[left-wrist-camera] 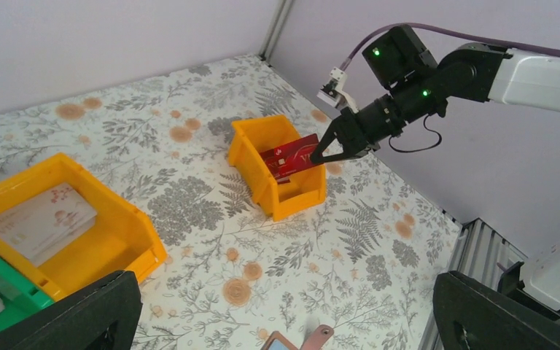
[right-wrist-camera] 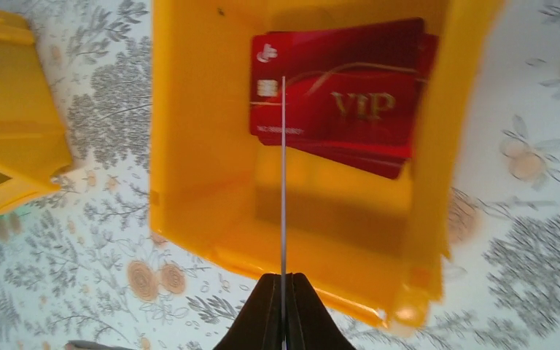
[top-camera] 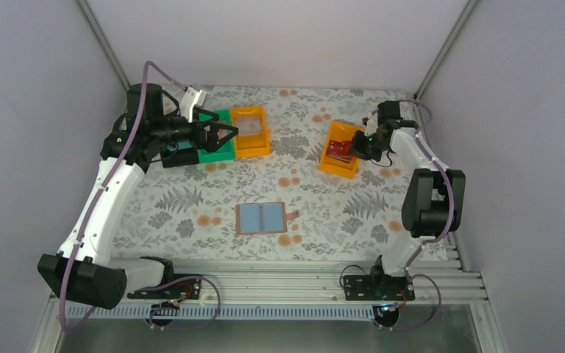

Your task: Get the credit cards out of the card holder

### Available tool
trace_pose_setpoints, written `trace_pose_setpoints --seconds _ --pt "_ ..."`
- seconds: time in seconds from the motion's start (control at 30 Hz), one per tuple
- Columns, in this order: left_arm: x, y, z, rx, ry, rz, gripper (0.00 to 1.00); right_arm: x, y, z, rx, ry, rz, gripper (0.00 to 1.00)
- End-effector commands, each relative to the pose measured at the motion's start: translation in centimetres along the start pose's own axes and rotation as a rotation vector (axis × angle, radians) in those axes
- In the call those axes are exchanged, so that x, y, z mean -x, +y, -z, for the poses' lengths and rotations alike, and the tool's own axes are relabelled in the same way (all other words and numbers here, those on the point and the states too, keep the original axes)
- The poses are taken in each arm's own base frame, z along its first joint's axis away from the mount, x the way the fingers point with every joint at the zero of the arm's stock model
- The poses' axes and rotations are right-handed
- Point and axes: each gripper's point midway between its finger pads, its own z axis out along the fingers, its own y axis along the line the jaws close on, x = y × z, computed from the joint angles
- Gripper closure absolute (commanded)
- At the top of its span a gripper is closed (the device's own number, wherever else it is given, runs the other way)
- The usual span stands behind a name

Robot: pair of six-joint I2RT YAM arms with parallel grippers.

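card holder [left-wrist-camera: 281,343] cut by left wrist view's bottom edge, edge-on card [right-wrist-camera: 283,182] a mere line in right wrist view, lower red cards [right-wrist-camera: 385,163] mostly covered

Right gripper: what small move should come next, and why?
Probably lower slightly and open. The right gripper is shut on a dark red card hanging over the orange bin, where other red cards already lie.
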Motion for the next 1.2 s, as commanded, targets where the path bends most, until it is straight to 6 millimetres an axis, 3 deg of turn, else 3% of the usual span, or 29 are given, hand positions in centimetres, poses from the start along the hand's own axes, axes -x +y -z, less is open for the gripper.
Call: trace_pose_setpoints --seconds 0.0,0.17,0.37,1.17 --pt "-0.2 0.8 -0.2 0.009 0.009 0.009 0.00 0.7 2.7 -0.3 0.144 0.051 0.064 0.96" --pt "0.2 1.3 -0.1 0.022 0.006 0.008 0.00 1.0 1.6 -2.0 0.102 0.092 0.036 0.96" --pt "-0.2 1.8 -0.2 0.030 0.014 0.018 0.00 2.1 3.3 -2.2 0.160 0.097 0.063 0.96" --pt "-0.4 2.6 0.4 0.060 0.008 0.030 0.00 3.6 1.7 -4.7 0.086 0.128 0.050 0.96"
